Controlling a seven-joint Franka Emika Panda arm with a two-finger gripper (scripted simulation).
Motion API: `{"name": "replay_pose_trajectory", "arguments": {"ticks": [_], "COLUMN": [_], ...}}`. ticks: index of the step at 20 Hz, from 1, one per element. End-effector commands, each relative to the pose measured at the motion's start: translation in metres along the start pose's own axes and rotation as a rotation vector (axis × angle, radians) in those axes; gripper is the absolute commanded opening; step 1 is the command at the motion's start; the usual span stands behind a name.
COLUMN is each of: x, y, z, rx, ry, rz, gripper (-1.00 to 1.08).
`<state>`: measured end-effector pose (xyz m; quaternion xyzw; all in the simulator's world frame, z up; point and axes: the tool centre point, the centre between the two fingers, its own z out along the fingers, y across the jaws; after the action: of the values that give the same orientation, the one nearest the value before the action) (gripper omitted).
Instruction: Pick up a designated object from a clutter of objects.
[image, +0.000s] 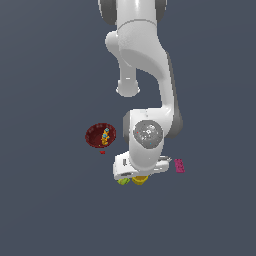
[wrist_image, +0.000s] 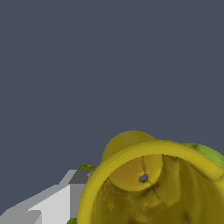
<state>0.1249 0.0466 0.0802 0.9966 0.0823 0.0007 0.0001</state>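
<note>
Here's the arm folded right down over the clutter in the exterior view, wrist low, the gripper buried under its own white housing at about 6 o'clock from the wrist joint; the yellow cup peeks out directly beneath that housing, only its lower edge showing, so it sits right under the hand; whether the fingers touch it, that view won't say.

Over to the wrist view, and the cup fills the near corner, mouth facing the camera, thick round rim, a small dark hole in the bottom; one grey-white finger shows just outside the rim at roughly 9 o'clock from the cup's mouth, looking pressed close to the wall; the other finger is out of sight, so I cannot tell if the jaws are spread or clamped.

Yellow-green ball sits at 9 o'clock from the cup in the exterior view, just beside it; a sliver of green also edges past the rim on the wrist camera.

Dark red bowl lies at 10 o'clock from the gripper, well apart, the orange-blue toy standing inside; pink block at 3 o'clock, near the housing.
</note>
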Motion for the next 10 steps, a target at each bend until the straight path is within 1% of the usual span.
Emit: {"name": "replay_pose_trajectory", "arguments": {"ticks": [1,10], "x": [-0.008,-0.051], "y": [-0.005,-0.027], "z": [-0.014,-0.075], "rx": [0.0,-0.001], "ry": [0.002,0.002], "rz": [0.0,0.0], "gripper": [-1.0,-1.0]}}
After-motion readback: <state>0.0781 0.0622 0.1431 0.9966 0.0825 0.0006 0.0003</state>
